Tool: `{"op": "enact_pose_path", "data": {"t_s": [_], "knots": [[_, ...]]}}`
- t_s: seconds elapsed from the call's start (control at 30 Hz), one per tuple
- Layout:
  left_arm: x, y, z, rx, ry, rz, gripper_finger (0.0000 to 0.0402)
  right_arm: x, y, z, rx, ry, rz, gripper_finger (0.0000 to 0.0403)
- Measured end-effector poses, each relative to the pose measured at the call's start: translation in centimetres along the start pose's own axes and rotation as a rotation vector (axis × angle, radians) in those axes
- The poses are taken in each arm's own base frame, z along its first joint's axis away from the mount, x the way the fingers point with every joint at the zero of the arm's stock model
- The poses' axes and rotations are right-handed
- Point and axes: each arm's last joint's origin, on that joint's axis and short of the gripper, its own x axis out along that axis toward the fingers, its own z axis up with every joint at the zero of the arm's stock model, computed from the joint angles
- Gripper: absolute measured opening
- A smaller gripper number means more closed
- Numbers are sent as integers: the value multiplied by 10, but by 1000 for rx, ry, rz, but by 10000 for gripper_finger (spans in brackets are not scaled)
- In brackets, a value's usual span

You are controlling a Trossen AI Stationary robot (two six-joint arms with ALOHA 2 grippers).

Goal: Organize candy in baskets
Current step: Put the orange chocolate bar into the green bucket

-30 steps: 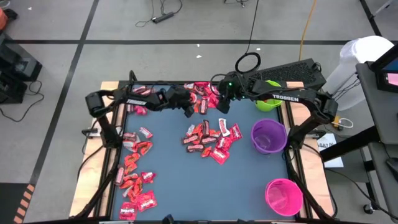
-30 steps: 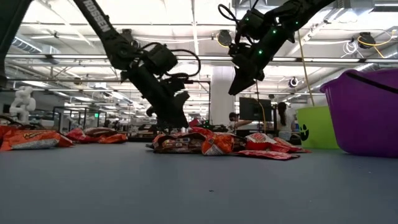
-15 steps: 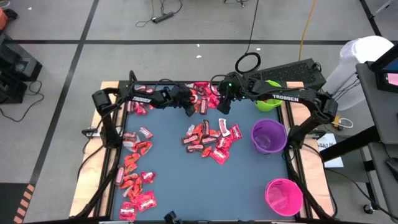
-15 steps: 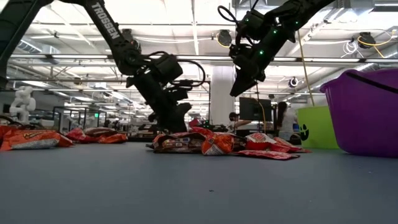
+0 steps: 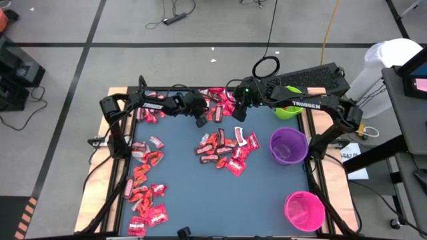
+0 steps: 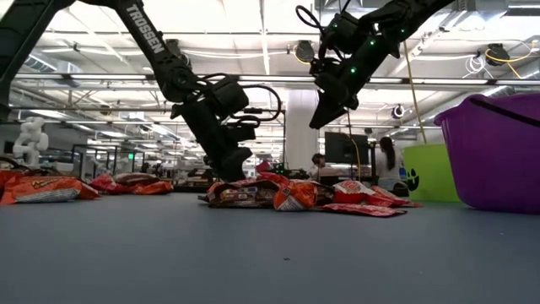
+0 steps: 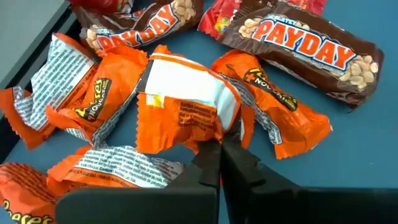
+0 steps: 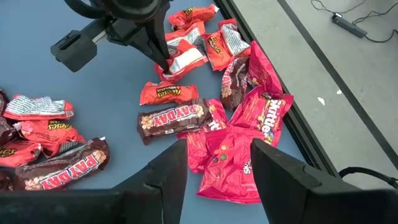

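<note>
Nearest, at the right corner of the blue-topped table (image 5: 187,187): bright pink round plastic basket (image 5: 304,210), no sweets visible inside. Across on the near left, a loose strip of shiny red and orange wrapped candy (image 5: 143,200), apparently awaiting sorting.

Farther in, at the right edge: purple round plastic basket (image 5: 288,147), upright and within easy reach of the right arm. To its left, mid-table, a second heap of red and maroon wrapped sweets (image 5: 227,150), untouched.

Farther again, at the far heap of wrappers (image 5: 217,103): left gripper (image 7: 219,146) down on the pile, fingers pinched together on the crinkled edge of an orange foil-wrapped sweet (image 7: 186,106). Gripped by the loose flap, probably because the flat packet offers little else to catch among its overlapping neighbours. Not yet lifted clear; risk of slipping from so thin a hold.

Just right of it, held above the same heap: right gripper (image 8: 217,155), fingers apart and clamped on nothing, seemingly waiting its turn.

Farthest right: lime green round plastic basket (image 5: 288,112), partly under the right arm.
</note>
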Motion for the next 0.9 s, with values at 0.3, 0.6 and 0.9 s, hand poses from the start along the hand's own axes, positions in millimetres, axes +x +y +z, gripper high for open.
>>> {"op": "enact_pose_path", "data": {"t_s": [0.3, 0.6, 0.9], "knots": [[-7, -17, 6, 106, -19, 36, 2, 0, 0, 0, 56, -1, 3, 164], [-40, -55, 28, 265, -154, 157, 1, 0, 3, 0, 24, -3, 10, 194], [-78, -82, 22, 275, -366, 229, 0, 4, 28, 4, -11, -148, 223, 217]]}}
